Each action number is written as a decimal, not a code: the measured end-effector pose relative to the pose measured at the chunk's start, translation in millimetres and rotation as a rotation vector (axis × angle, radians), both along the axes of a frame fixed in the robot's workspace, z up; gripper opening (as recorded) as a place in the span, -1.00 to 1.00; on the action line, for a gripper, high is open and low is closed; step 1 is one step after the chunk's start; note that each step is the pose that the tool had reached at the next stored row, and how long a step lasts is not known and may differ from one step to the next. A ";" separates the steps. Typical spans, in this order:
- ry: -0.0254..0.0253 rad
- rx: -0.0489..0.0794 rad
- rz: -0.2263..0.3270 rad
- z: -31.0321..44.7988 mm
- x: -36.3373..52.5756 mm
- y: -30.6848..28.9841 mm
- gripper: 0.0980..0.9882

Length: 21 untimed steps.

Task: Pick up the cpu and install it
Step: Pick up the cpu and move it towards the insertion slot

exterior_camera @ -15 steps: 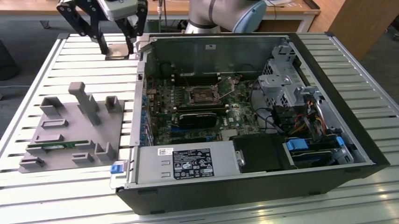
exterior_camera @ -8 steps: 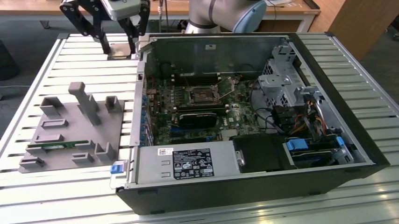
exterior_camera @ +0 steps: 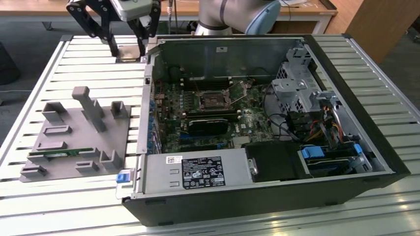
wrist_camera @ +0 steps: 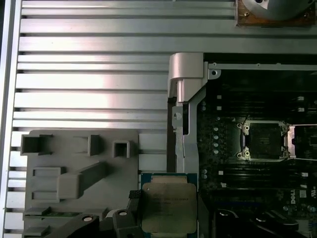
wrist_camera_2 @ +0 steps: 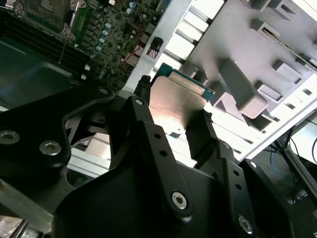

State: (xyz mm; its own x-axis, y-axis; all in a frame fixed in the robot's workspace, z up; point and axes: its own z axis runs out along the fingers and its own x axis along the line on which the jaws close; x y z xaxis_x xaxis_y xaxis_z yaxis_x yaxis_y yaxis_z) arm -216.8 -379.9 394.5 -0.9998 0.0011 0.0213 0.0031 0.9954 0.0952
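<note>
My gripper (exterior_camera: 128, 52) hangs over the slatted table just beyond the exterior view's left wall of the open computer case (exterior_camera: 262, 196). It is shut on the cpu (exterior_camera: 131, 50), a flat square chip with a silver-grey metal top. In the second wrist view the cpu (wrist_camera_2: 176, 106) sits clamped by its edges between the two black fingers (wrist_camera_2: 141, 106) of the gripper (wrist_camera_2: 174, 101). In the first wrist view the cpu (wrist_camera: 168, 208) is in the gripper (wrist_camera: 171, 212), level with the case wall. The motherboard socket (exterior_camera: 213, 101) (wrist_camera: 262, 141) stands open and bare inside the case.
A grey fixture tray (exterior_camera: 72, 142) (wrist_camera: 74, 168) with upright posts lies on the table at the exterior view's left, holding a green memory stick (exterior_camera: 62, 154). Inside the case are a dark ribbed block (exterior_camera: 206, 125), a power supply (exterior_camera: 196, 172), drive cages (exterior_camera: 295, 83) and cables.
</note>
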 end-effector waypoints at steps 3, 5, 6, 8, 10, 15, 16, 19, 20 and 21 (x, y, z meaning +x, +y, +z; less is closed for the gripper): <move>0.0001 0.000 0.000 0.0 1.7 0.4 -0.01; 0.0000 0.000 0.000 0.0 2.9 0.6 -0.01; 0.0000 0.000 0.000 0.0 3.4 0.8 -0.01; 0.0000 0.000 0.000 0.0 4.6 1.1 -0.01; 0.0000 0.000 0.000 0.0 5.8 1.3 -0.01; 0.0000 0.000 0.000 -0.1 8.6 1.9 -0.01; 0.0000 0.000 0.000 -0.1 9.2 2.1 -0.01; 0.0000 0.000 0.000 -0.1 10.9 2.4 -0.01; 0.0000 0.000 0.000 -0.1 11.5 2.6 -0.01; -0.0001 0.000 0.000 -0.1 12.1 2.7 -0.01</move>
State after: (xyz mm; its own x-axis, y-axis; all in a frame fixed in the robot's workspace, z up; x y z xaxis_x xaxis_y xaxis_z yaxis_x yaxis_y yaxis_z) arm -204.7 -377.2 394.4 -0.9998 0.0011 0.0212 0.0031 0.9954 0.0953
